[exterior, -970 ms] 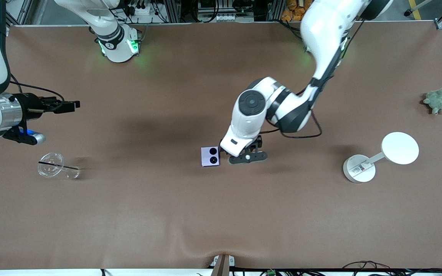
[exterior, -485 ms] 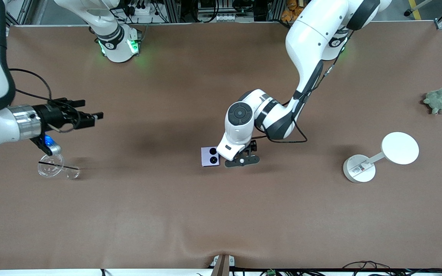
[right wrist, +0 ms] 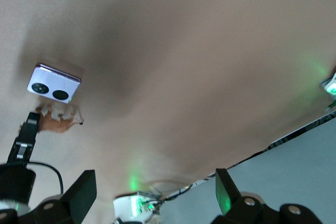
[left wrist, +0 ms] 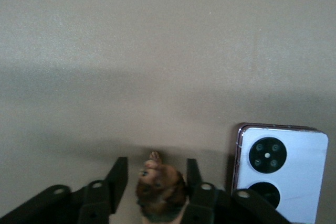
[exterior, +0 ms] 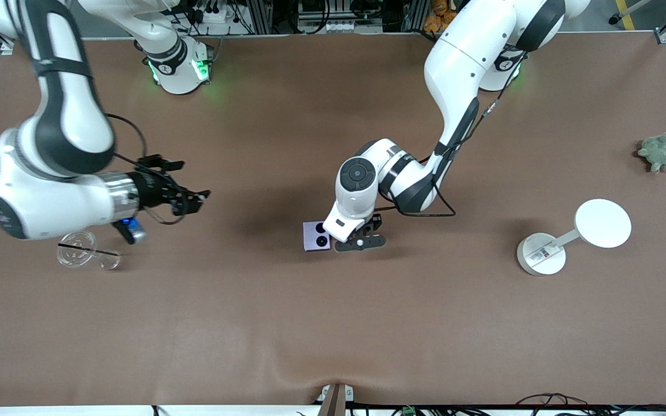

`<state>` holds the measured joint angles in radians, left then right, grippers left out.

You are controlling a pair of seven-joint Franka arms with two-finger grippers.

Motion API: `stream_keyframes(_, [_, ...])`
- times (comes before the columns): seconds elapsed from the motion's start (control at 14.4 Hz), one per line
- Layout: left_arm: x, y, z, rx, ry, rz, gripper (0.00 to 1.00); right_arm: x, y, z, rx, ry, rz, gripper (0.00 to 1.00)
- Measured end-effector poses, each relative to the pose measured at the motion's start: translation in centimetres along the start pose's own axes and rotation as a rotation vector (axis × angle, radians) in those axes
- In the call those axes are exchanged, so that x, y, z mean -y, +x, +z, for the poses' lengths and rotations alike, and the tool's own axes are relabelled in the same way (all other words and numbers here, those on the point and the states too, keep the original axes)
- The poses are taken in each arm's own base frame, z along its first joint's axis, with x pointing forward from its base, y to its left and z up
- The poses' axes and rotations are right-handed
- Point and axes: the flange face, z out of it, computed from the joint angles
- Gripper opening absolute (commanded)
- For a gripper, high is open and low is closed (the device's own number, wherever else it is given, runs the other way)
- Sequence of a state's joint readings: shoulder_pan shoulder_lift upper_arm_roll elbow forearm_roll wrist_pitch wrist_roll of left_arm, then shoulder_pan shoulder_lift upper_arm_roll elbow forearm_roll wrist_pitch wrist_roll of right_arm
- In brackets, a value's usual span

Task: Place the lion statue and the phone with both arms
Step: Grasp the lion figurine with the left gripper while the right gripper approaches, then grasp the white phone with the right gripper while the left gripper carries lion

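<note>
The lion statue (left wrist: 160,190) is small and orange-brown and stands on the table between the fingers of my left gripper (left wrist: 156,163). One finger (left wrist: 191,171) lies against it, and a thin gap shows at the other finger (left wrist: 119,174). In the front view my left hand (exterior: 351,222) hides the lion. The pale-lavender phone (exterior: 313,237) lies flat right beside it, camera circles up. The right wrist view shows the phone (right wrist: 54,85) and the lion (right wrist: 58,123) from afar. My right gripper (exterior: 197,197) hangs open and empty over the table toward the right arm's end.
A clear plastic cup (exterior: 87,252) lies on its side under my right arm. A white round-based lamp (exterior: 541,254) stands toward the left arm's end, with a green plush toy (exterior: 659,151) farther from the front camera near the table's edge.
My left gripper's fingers have narrowed around the lion, and the hand has shifted a little toward the phone. My right arm has swung toward the table's middle.
</note>
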<state>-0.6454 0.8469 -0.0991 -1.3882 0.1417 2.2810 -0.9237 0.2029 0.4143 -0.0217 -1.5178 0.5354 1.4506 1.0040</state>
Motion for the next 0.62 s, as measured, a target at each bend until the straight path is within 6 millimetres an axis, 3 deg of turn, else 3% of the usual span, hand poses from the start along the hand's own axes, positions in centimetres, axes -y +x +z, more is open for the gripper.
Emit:
stream_keyframes(0.21, [-0.1,0.3,-0.3,-0.007,-0.005,-0.001,0.00,2.5,-0.9,3.0,-0.024,-0.008,0.065,1.00])
stream_keyframes(0.35, [0.5,1.5,-1.0,-0.024,-0.008,-0.010,0.00,3.7,-1.0,4.1,-0.073,0.000,0.063,1.00])
stream_keyframes(0.49, [2.7,4.3,-2.2,-0.042,-0.011,-0.036,0.00,4.7,-1.9,5.5,-0.228,-0.063,-0.057,1.00])
stream_keyframes(0.62, [6.0,7.5,-4.0,-0.048,-0.004,-0.039,0.00,6.5,-4.7,7.7,-0.358,-0.133,-0.267,1.00])
